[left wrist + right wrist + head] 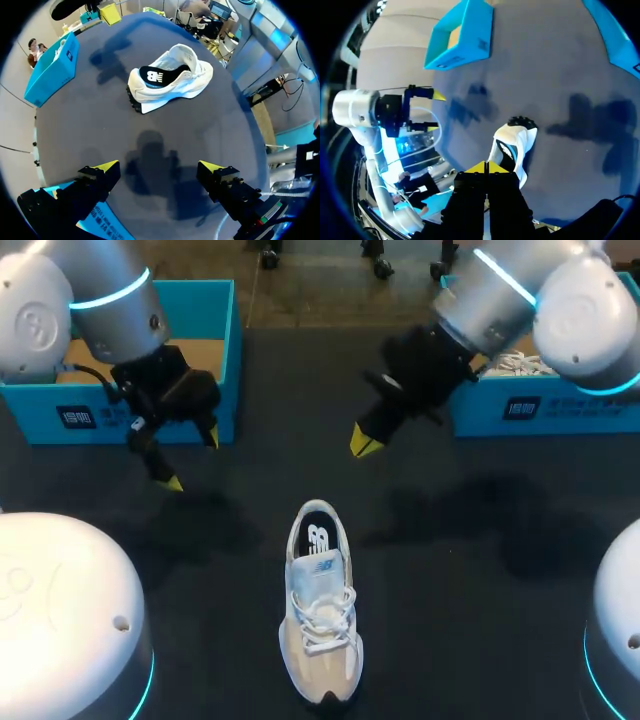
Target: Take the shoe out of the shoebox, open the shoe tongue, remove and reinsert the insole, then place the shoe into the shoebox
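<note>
Shoe is found upright on table, toe toward 6 o'clock. Left gripper is held wide open and empty at its 10 o'clock. Right gripper is closed on nothing at 1 o'clock. Risk: the shoe is unpinned and could be dragged or tipped by a one-sided tongue pull.

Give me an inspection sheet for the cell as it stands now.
surface: dark table, both arms' shadows on it.
job's things: white shoe upright, outside both boxes, black insole in place; left blue box, visible part empty; right blue box holds white contents.
clutter: nothing seen.
grippers: left gripper above the table, jaws apart, empty; right gripper above the table, jaws together, empty.
cables: nothing seen on the table.
surroundings: nothing seen reaching over the table.
</note>
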Robot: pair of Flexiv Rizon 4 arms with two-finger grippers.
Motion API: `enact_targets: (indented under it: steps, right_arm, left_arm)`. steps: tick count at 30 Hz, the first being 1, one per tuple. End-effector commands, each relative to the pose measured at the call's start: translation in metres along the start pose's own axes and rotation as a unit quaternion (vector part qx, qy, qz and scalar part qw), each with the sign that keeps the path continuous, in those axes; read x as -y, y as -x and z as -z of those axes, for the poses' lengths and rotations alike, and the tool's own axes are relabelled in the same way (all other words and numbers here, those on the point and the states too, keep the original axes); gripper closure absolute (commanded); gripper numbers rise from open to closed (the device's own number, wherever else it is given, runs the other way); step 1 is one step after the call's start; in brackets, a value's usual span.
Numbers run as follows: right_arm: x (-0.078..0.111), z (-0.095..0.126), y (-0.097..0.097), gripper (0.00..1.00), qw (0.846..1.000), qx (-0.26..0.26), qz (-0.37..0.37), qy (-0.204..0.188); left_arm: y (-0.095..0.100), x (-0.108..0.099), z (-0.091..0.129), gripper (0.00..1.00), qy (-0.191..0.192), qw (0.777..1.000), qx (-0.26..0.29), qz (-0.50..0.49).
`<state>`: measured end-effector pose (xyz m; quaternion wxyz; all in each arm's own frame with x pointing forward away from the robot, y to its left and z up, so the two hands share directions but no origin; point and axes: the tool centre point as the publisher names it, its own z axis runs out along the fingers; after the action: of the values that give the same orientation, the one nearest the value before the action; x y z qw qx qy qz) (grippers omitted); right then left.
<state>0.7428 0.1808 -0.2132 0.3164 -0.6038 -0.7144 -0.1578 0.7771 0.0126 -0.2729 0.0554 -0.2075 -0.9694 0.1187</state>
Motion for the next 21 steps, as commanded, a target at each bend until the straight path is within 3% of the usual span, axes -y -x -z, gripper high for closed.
enact_targets:
  steps: [1, 7, 12, 17, 20, 21]
  right_arm:
    - [-0.005, 0.000, -0.004, 1.00, 0.999, 0.040, -0.001, -0.020]
    - [-0.005, 0.000, -0.004, 1.00, 0.999, 0.040, -0.001, -0.020]
    - [0.006, -0.018, -0.020, 1.00, 0.996, 0.089, 0.009, 0.031]
    - [0.020, -0.028, -0.039, 1.00, 0.988, 0.146, 0.003, 0.057]
    - [0.023, -0.037, -0.051, 1.00, 0.976, 0.214, -0.020, 0.041]
    - [0.023, -0.037, -0.051, 1.00, 0.976, 0.214, -0.020, 0.041]
  left_arm:
    - [0.003, 0.001, -0.001, 0.00, 0.001, 1.000, -0.004, 0.000]
    - [0.005, -0.005, 0.009, 0.00, 0.013, 0.999, 0.004, -0.038]
    - [0.010, -0.023, 0.027, 0.00, 0.007, 0.995, -0.015, -0.096]
    - [0.015, -0.039, 0.042, 0.00, 0.007, 0.990, -0.031, -0.140]
    - [0.015, -0.049, 0.052, 0.00, 0.063, 0.982, -0.009, -0.180]
    - [0.015, -0.049, 0.052, 0.00, 0.063, 0.982, -0.009, -0.180]
